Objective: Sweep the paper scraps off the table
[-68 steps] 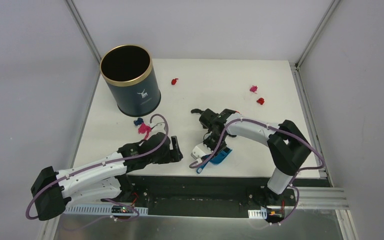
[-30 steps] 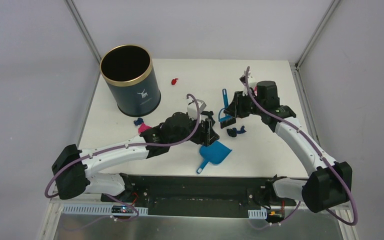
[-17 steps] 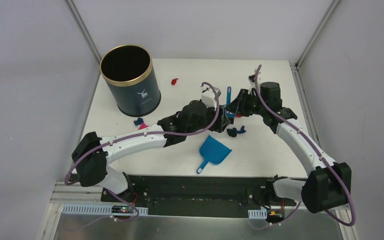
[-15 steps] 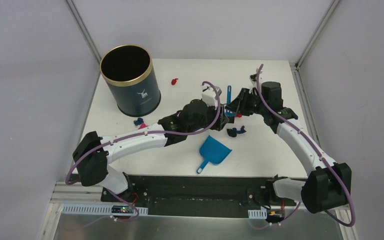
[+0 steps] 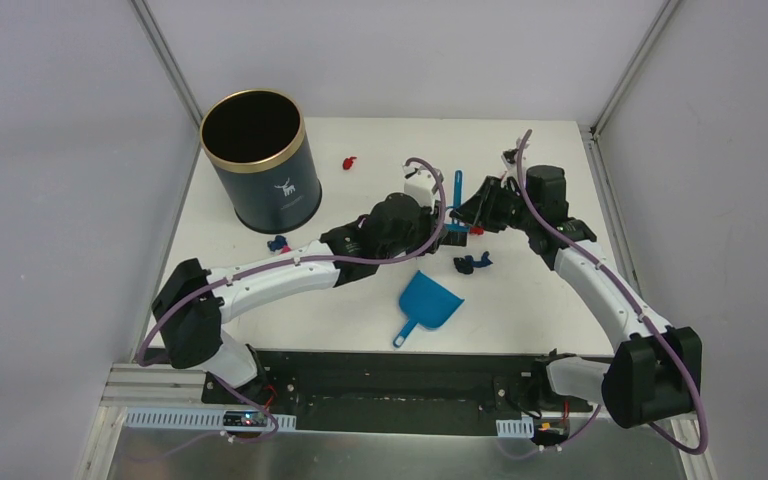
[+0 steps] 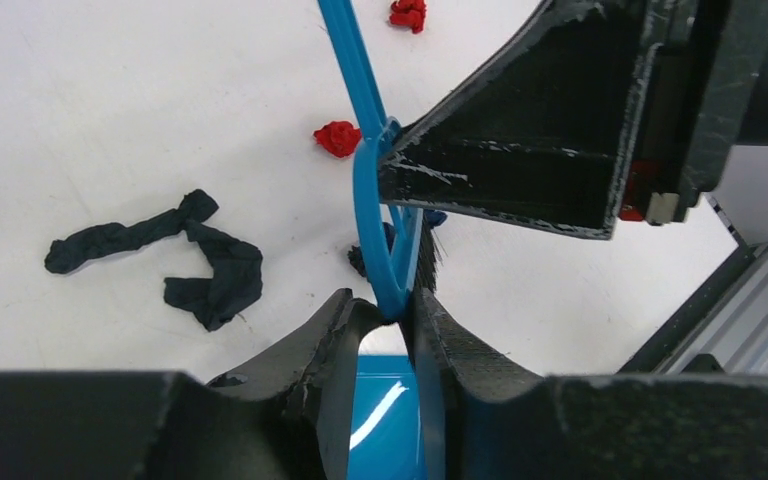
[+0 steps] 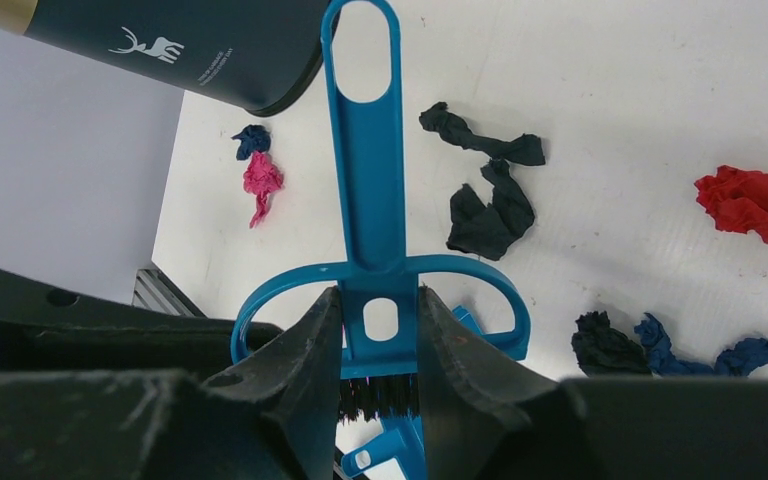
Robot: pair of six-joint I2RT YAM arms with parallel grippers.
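The blue brush (image 5: 457,190) hangs above the white table (image 5: 550,160), handle pointing away from the arms. My right gripper (image 5: 472,217) is shut on its neck (image 7: 380,318) just above the black bristles. My left gripper (image 5: 446,232) is shut on the brush's curved side loop (image 6: 390,290). Paper scraps lie around: a red one (image 5: 349,161) near the bin, a blue and pink pair (image 5: 279,244) below the bin, a dark blue and black clump (image 5: 472,263) under the brush. Closer up are a black strip (image 6: 170,260), red bits (image 6: 338,138) and a red wad (image 7: 750,203).
The blue dustpan (image 5: 430,302) lies flat near the table's front edge, handle toward the arms. A dark navy gold-rimmed bin (image 5: 258,160) stands at the back left. The black front rail (image 5: 400,362) runs below the dustpan.
My left arm has stretched from beside the dustpan up to the brush, and its jaws have closed on the brush's loop. The right gripper kept hold of the brush, lifting and turning it.
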